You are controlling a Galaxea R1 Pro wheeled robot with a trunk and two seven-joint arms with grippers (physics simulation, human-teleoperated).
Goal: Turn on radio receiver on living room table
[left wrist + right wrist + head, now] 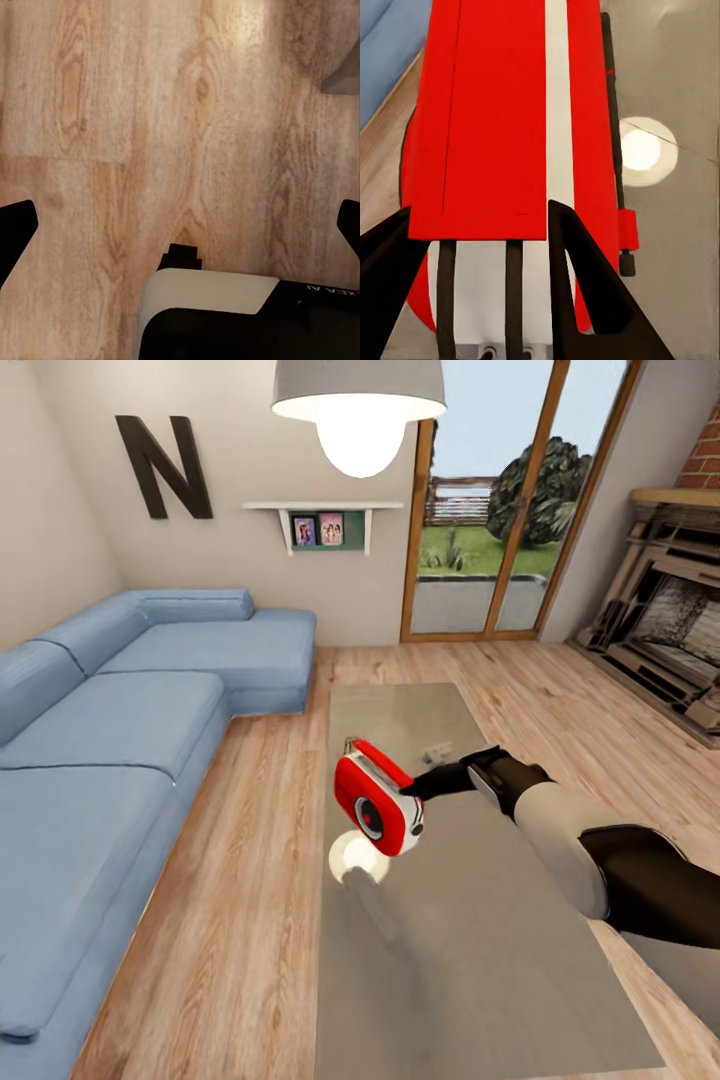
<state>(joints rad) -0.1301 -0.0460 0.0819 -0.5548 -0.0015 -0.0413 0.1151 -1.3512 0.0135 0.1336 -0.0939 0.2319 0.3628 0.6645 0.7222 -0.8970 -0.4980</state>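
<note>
The red radio receiver (375,810) with its white-silver trim and round dial hangs tilted just above the near-left part of the long grey table (480,940). Its face points up toward the head camera. My right gripper (416,797) reaches in from the right and is shut on the radio's red handle. In the right wrist view the radio's broad red handle sits between the two black fingers (577,277), the gripper (480,214) closed around it, the red and white body beyond it. My left gripper (180,225) is open over bare plank floor (150,112).
A small flat grey gadget (437,749) lies on the table behind the radio. The blue L-shaped sofa (100,740) runs along the left. Glass doors (500,510) and a brick fireplace (670,630) stand at the back right. A pendant lamp (360,410) hangs overhead.
</note>
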